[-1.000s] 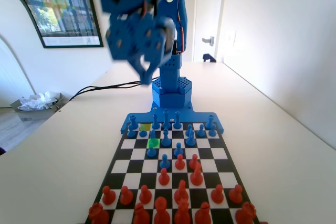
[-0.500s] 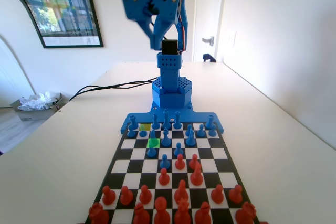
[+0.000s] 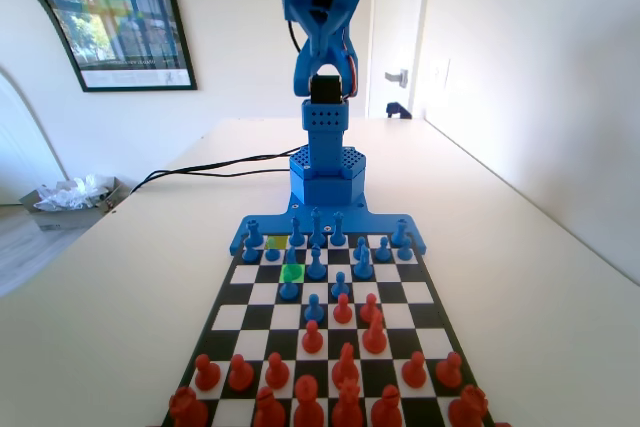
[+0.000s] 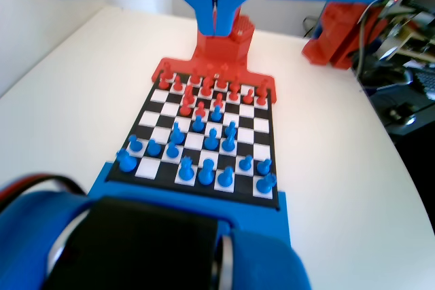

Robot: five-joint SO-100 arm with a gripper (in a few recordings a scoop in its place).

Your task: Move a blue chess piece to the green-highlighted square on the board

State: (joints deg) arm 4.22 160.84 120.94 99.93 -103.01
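The board (image 3: 418, 292) lies in front of the blue arm's base, blue pieces at its far end and red ones near the camera. The green-highlighted square (image 3: 292, 273) shows in the third row from the arm, with a blue pawn (image 3: 289, 289) standing just in front of it. My gripper (image 3: 324, 53) hangs high above the arm's base, well clear of all pieces. In the wrist view the gripper (image 4: 215, 18) has its jaws pressed together with nothing between them, and several blue pawns (image 4: 211, 139) stand on the near half of the board (image 4: 258, 127).
A duller yellow-green square (image 3: 277, 242) lies two rows behind the green one. Red pieces (image 3: 345, 362) crowd the near rows in the fixed view. Black cables (image 3: 200, 167) run across the table to the left of the arm's base.
The arm has swung from the left of the picture to the middle. The gripper now hangs over the arm's base. No piece has moved.
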